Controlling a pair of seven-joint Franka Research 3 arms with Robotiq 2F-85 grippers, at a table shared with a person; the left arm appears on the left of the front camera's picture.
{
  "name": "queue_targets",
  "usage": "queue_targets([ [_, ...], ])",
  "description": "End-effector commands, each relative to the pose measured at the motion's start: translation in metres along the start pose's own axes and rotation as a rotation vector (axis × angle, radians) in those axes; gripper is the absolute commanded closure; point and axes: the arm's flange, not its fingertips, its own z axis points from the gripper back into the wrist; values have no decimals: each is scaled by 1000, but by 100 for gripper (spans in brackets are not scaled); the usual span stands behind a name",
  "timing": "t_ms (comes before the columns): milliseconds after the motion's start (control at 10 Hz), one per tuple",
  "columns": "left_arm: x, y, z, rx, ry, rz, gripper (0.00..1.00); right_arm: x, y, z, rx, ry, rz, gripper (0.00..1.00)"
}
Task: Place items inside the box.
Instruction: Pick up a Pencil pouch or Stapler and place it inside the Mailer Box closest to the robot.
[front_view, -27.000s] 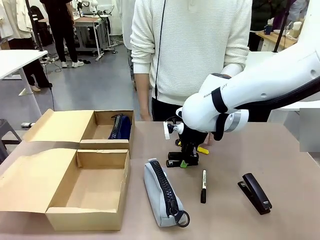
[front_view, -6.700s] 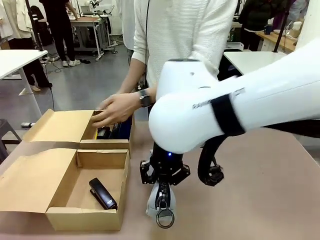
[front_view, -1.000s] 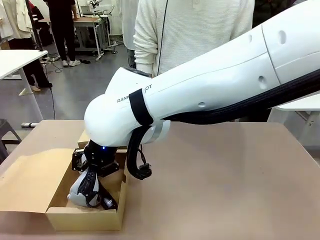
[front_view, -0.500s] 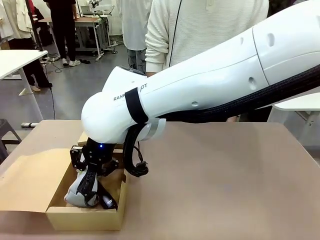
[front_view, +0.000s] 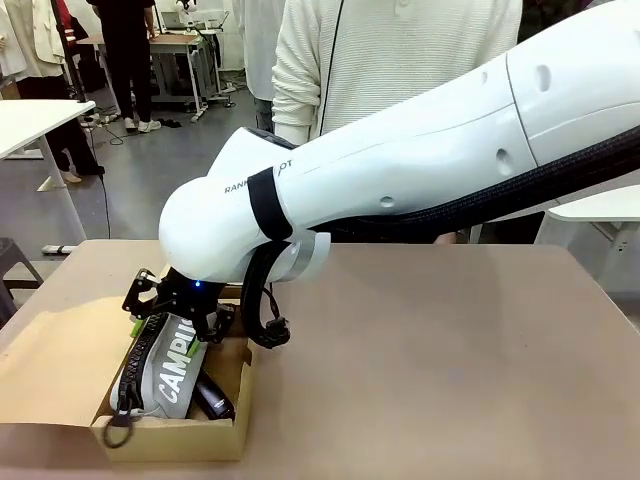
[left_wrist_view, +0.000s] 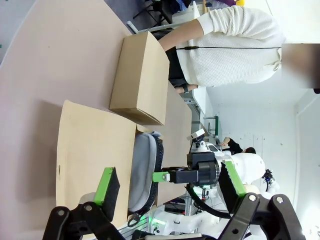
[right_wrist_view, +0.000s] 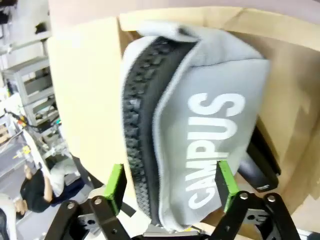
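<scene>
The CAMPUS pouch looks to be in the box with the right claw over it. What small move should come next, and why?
Probably lift the right claw straight up out of the box. Its jaws stand spread either side of the grey CAMPUS pouch, which lies tilted inside, leaning on a black stapler, so it seems released.
</scene>
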Motion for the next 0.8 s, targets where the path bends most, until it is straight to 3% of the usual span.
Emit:
queue_targets([
  [0,-1,0,0,-28,-10,-15,0,-8,-21,9,71,18,13,0],
  [500,-1,0,0,-28,-10,-15,0,-16,-44,38,142,0,3,0],
  [700,-1,0,0,-28,-10,-15,0,-38,-95,117,207,104,32,0],
])
